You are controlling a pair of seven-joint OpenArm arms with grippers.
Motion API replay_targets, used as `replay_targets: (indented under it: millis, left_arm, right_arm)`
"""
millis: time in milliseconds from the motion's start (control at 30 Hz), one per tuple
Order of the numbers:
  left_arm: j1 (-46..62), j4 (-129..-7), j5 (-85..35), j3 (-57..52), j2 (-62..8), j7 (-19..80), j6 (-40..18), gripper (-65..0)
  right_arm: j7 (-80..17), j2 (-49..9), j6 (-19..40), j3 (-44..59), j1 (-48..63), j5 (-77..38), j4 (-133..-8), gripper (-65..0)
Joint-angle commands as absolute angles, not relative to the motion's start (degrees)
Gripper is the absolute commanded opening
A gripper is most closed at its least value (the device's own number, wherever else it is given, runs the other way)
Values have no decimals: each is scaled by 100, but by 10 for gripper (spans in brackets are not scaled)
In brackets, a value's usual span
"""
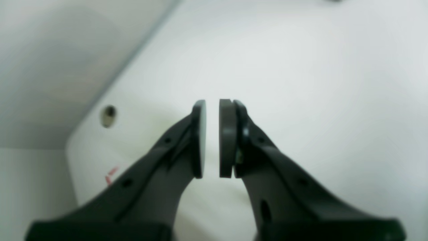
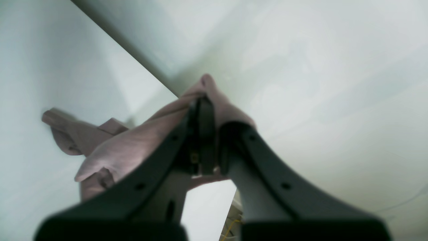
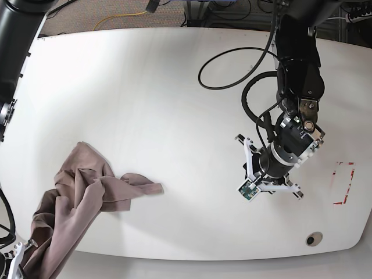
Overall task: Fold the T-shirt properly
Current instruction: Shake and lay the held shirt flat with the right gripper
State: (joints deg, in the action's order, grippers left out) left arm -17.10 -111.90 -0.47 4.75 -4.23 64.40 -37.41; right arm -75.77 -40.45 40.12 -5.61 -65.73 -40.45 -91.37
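My right gripper (image 2: pixel 209 134) is clamped on a bunched edge of the T-shirt (image 3: pixel 75 197), lifting it so the cloth can hang and spread. My left gripper (image 1: pixel 212 139) (nearly closed, a thin gap, holding nothing) hovers over bare table (image 3: pixel 174 87). The shirt lies crumpled well away at its nine o'clock in the base view, trailing off the near edge.

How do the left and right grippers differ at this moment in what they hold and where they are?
The right gripper is shut on the T-shirt, pinching a bunched edge at the table's near corner; the left gripper holds nothing, a narrow gap between its pads. The right one's cloth trails onto the table; the left hangs over bare white tabletop, far from the shirt. Both have dark fingers.
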Motion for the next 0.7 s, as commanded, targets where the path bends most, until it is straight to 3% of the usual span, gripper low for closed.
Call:
replay_targets:
  millis: [0,300,667]
  left_arm:
    - [-1780,-11319,-22,145,-418,6281,-3723,-589]
    - [-1684,-11327,-48,-1314,-831,6273,-3741,-593]
    - [-1358,-11327,-57,-2114,-1367,6264,-3749,-594]
  right_arm:
    - [-7398,-4048,4000,-523,-6844,-4057,-9191,-650]
    - [-7336,-3196,4000,-1235,-7480,-4048,-9200,-650]
    - [-7345,-1903,4000,-1534,-7480,-4040,-9191,-650]
